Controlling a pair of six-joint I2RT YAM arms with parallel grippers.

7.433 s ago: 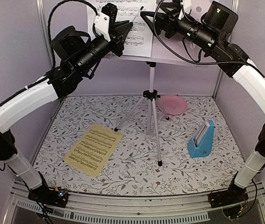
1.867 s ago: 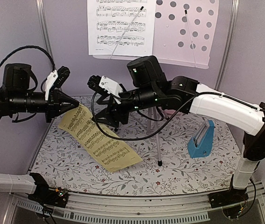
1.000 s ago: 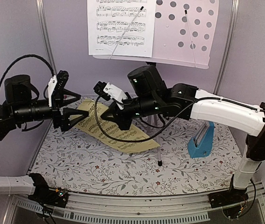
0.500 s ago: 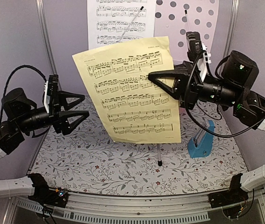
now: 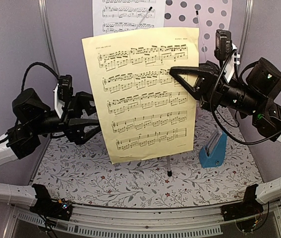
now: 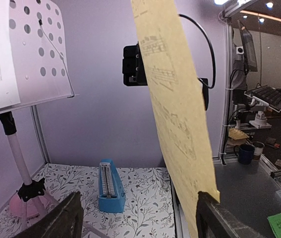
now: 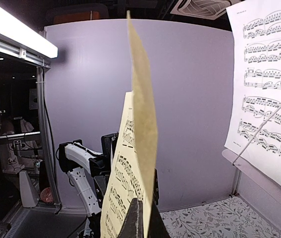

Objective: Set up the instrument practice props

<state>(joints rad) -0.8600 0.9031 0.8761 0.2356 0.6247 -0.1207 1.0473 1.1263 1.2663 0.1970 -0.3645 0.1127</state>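
Note:
The yellow sheet of music point(image 5: 140, 94) hangs upright in mid-air in front of the music stand. My right gripper point(image 5: 172, 70) is shut on its right edge; in the right wrist view the right gripper point(image 7: 141, 204) pinches the yellow sheet point(image 7: 142, 114) edge-on. My left gripper point(image 5: 91, 113) stands open at the sheet's left edge. In the left wrist view the yellow sheet point(image 6: 175, 104) comes down beside the right-hand finger of the left gripper point(image 6: 138, 201); I cannot tell if they touch. The white sheet point(image 5: 125, 15) rests on the stand's perforated desk point(image 5: 212, 15). The blue metronome point(image 5: 213, 148) stands at the right.
The foot of the stand's front leg shows below the yellow sheet. In the left wrist view a pink plate point(image 6: 16, 204) lies behind the stand's hub. The floral mat point(image 5: 130, 183) covers the table, with purple walls point(image 5: 11, 44) around it.
My right gripper has carried the yellow sheet a little higher and to the right. My left arm has moved in towards the sheet's left edge, its jaws wider.

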